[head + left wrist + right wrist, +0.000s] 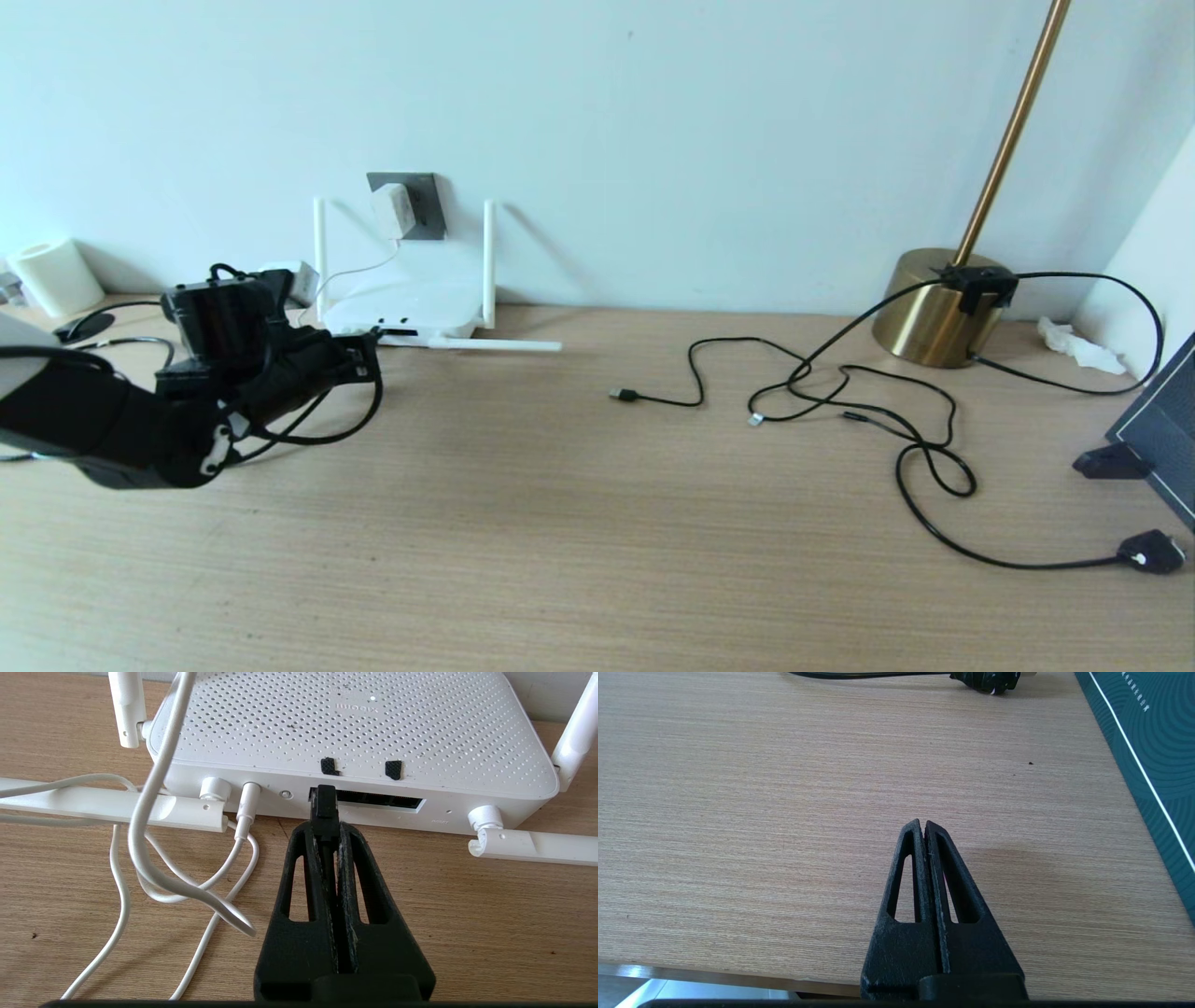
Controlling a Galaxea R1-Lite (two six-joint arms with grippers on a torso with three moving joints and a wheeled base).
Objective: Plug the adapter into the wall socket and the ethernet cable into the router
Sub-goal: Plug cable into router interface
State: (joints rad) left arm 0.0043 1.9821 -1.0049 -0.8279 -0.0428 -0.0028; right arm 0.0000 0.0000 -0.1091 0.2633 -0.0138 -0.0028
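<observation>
**Cable plug at the router port**

I see the left gripper with its fingers closed on the ethernet cable; the black plug end sits at the first dark port of the router. The router lies on the bench against the wall. The adapter sits in the wall socket above it. The right gripper hangs over bare bench, fingers pressed together, holding nothing.

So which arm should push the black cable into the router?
The left. Its claw already pinches the ethernet cable right at the router ports. The right claw is shut over bare table, holding nothing.
</observation>
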